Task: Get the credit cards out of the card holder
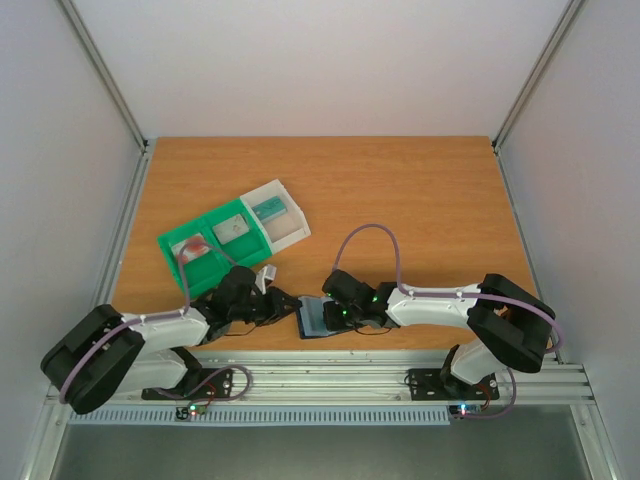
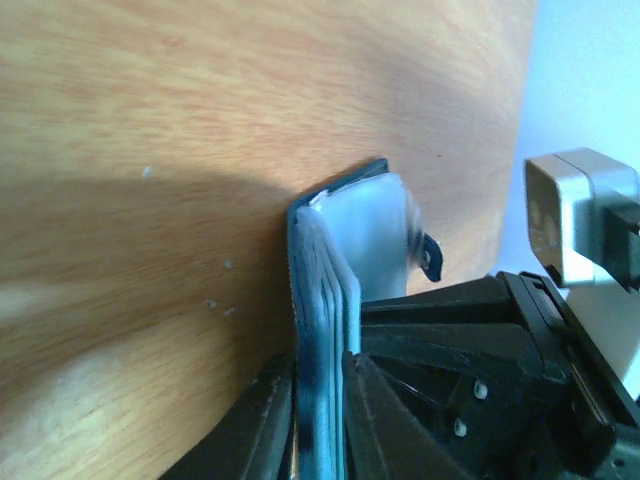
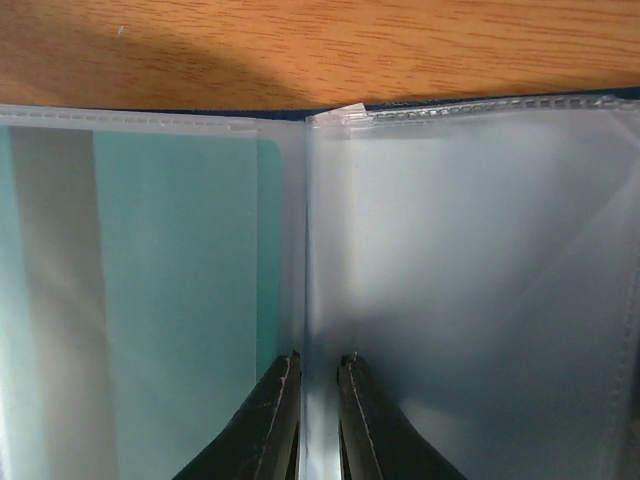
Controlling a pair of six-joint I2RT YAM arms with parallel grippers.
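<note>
The black right gripper (image 1: 336,312) is covering much of the flat dark navy card holder (image 1: 312,321); a teal plastic card (image 3: 180,300), blurring behind a frosted sleeve (image 3: 460,280), is running past the picture's edge.

card holder (image 1: 312,318): dark navy, open, on worktop (image 1: 400,200) near front edge | sleeved teal card (image 3: 170,300): grey stripe, inside translucent left sleeve (image 3: 150,130) | loose teal card (image 1: 268,210), pale grey card (image 1: 232,228): flat in separate tray (image 1: 165,243) compartments
</note>
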